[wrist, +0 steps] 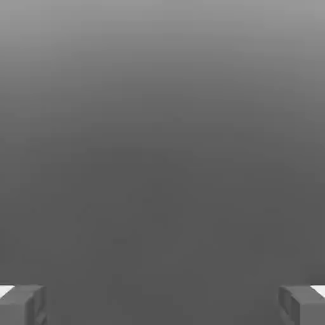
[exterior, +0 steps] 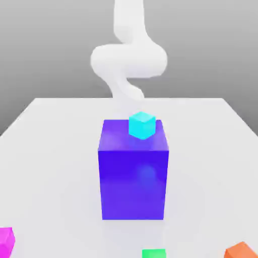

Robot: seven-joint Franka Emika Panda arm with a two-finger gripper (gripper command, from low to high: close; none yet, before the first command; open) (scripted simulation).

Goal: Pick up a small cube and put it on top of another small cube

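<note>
A small cyan cube [exterior: 141, 125] rests on top of a tall blue block [exterior: 133, 171] in the middle of the white table [exterior: 45, 151]. Along the near edge lie three more small cubes: magenta [exterior: 6, 241] at the exterior view's left, green [exterior: 153, 253] in the middle, orange [exterior: 241, 250] at the right. The white arm [exterior: 128, 60] curls upward behind the blue block. In the hand view my gripper [wrist: 162, 306] is open, its grey fingertips [wrist: 24, 305] spread wide apart with nothing between them, facing plain grey background.
The tall blue block stands as the main obstacle at the table's centre, between the arm and the near-edge cubes. Bare white table surface stretches on both sides of it.
</note>
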